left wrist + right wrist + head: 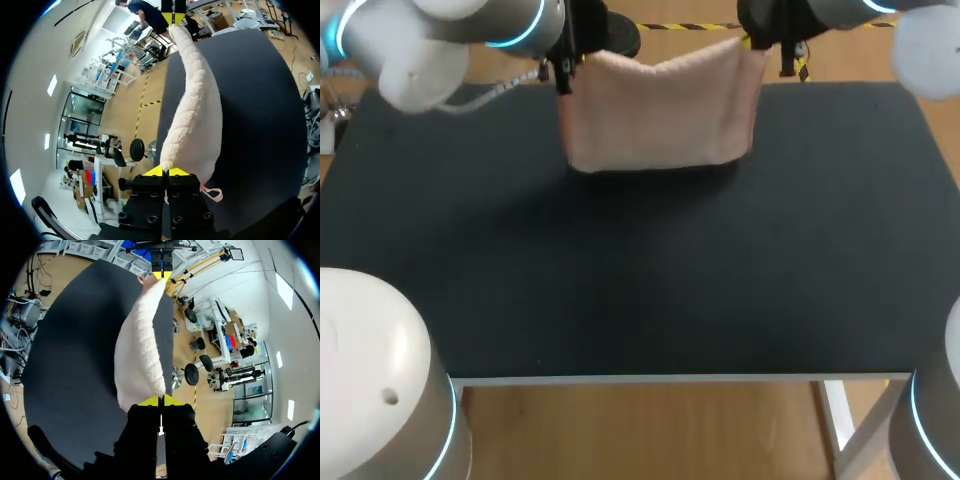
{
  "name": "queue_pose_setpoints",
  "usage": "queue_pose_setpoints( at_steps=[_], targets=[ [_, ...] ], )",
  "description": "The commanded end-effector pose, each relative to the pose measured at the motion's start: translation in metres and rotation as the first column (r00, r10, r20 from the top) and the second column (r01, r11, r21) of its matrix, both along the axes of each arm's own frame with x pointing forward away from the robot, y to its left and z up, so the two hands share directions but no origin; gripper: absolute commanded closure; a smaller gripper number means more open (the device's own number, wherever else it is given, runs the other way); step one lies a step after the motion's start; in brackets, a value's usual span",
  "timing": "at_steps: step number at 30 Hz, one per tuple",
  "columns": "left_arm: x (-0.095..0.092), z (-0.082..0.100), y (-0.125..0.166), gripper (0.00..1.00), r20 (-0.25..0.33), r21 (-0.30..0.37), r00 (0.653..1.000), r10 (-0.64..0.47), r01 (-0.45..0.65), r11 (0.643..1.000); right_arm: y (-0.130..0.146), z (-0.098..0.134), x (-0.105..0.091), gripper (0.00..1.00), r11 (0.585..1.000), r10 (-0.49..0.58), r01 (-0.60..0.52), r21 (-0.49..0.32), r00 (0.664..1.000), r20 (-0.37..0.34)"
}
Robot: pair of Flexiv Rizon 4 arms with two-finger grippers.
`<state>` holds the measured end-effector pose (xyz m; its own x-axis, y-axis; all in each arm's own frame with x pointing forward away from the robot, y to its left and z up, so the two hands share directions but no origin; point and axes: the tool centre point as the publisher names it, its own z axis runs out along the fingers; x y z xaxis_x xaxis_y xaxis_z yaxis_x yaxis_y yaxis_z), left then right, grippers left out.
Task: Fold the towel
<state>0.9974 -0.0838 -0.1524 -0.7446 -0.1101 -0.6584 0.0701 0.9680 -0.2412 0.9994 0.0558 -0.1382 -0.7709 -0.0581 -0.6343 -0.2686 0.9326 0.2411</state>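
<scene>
Towel (pixel 660 115) is hanging between both pincers above the surface's (pixel 620 280) far side, mid-fold; the next move is likely calling for laying it down evenly. Left pincer (pixel 162 172) is gripping one upper corner, closed tight. Right pincer (pixel 161 401) is gripping the other, likewise closed.

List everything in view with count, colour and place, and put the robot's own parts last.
towel: one, pale pink, hanging between the two grippers over the table's far side, lower edge at or near the tabletop.
table: one, black top, white frame.
left gripper: one, black with yellow tips, shut on one upper corner of the towel.
right gripper: one, black with yellow tips, shut on the other upper corner.
</scene>
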Motion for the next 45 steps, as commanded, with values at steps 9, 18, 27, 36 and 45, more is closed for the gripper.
queue_pose_setpoints(
  at_steps=[9,18,27,36,45],
  targets=[
    [-0.001,-0.079,0.000,1.00,-0.267,-0.025,0.963,-0.029,0.023,0.999,-0.003,-0.067,-0.026,1.00,0.999,-0.025,0.017,-0.045,0.982,-0.189],
    [0.006,-0.145,-0.011,1.00,-0.437,-0.004,0.898,-0.039,0.042,0.999,-0.004,-0.132,-0.025,1.00,0.996,-0.063,0.036,-0.081,0.929,-0.364],
    [0.034,-0.206,-0.009,1.00,-0.549,0.009,0.835,-0.027,0.038,0.999,-0.006,-0.193,0.013,1.00,0.989,-0.126,0.072,-0.132,0.874,-0.470],
    [0.082,-0.228,-0.002,1.00,-0.566,0.057,0.824,0.001,0.038,0.998,-0.001,-0.221,0.067,1.00,0.984,-0.168,0.119,-0.132,0.863,-0.477],
    [0.117,-0.238,-0.001,1.00,-0.561,0.070,0.828,-0.004,0.053,0.996,-0.002,-0.237,0.104,1.00,0.977,-0.202,0.148,-0.153,0.865,-0.458]
  ],
)
